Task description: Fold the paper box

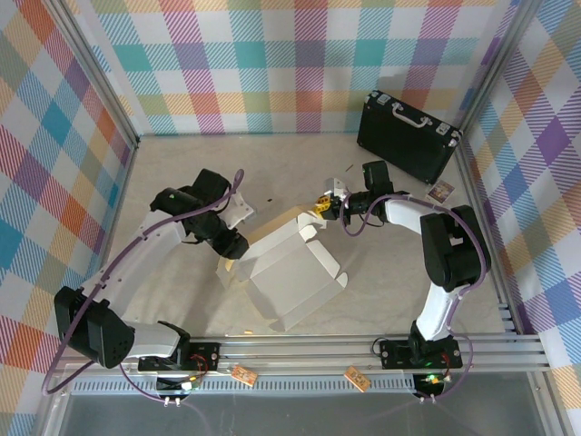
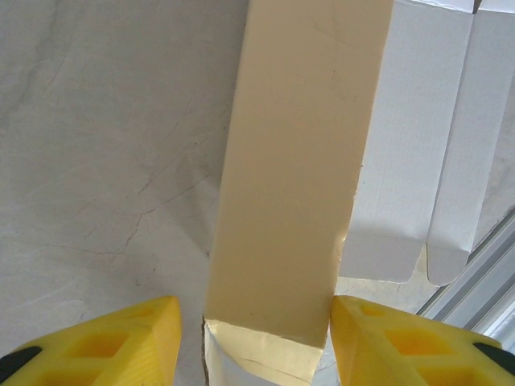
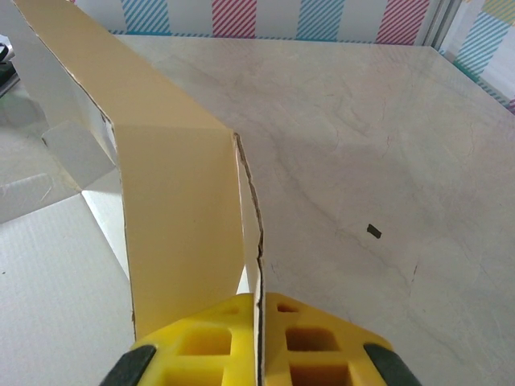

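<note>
paper box (image 2: 290, 161) cropped, left tool (image 2: 256, 326) grip unclear

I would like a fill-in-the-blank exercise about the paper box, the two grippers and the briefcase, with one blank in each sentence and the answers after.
1. The paper box is tan outside and ___ inside.
2. The left gripper has a tan panel ___ its parted fingers.
3. The right gripper is shut on a thin flap edge, and its fingers are ___ in colour.
4. The briefcase is ___ in colour.

Missing words: white; between; yellow; black.
</note>
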You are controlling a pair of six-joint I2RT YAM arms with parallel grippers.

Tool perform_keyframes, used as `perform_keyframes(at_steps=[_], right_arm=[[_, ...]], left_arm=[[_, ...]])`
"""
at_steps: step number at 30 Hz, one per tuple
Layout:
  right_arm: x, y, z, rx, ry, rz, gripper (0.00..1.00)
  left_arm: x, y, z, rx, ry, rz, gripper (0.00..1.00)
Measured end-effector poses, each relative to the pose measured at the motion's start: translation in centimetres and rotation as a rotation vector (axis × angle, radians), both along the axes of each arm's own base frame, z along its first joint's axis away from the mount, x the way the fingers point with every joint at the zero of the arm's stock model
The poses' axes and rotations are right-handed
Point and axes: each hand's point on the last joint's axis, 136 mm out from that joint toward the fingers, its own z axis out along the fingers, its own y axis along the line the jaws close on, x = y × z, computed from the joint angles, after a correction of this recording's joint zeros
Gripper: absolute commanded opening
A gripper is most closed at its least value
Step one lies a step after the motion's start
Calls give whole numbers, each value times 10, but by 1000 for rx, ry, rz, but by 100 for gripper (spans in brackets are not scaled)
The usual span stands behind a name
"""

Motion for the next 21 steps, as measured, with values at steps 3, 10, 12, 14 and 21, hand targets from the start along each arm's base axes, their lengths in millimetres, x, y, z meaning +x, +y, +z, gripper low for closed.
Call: perform_keyframes(at_steps=[3,10,12,14,21], right_arm=[[0,0,0,-1,4,0,7],[1,1,-3,3,14,7,7],[1,1,-4,3,15,7,7],[1,1,-4,3,15,7,7],[2,1,-4,3,17,7,7]], left_arm=[[-2,-3,-2,-15,14,-6,52],[-7,-2,-17,-3,56,-7,50],[-5,-1,-22,10,69,-4,49],[-4,-2,-26,17,85,-2,49],[0,-9,-30,-17,81,0,50]])
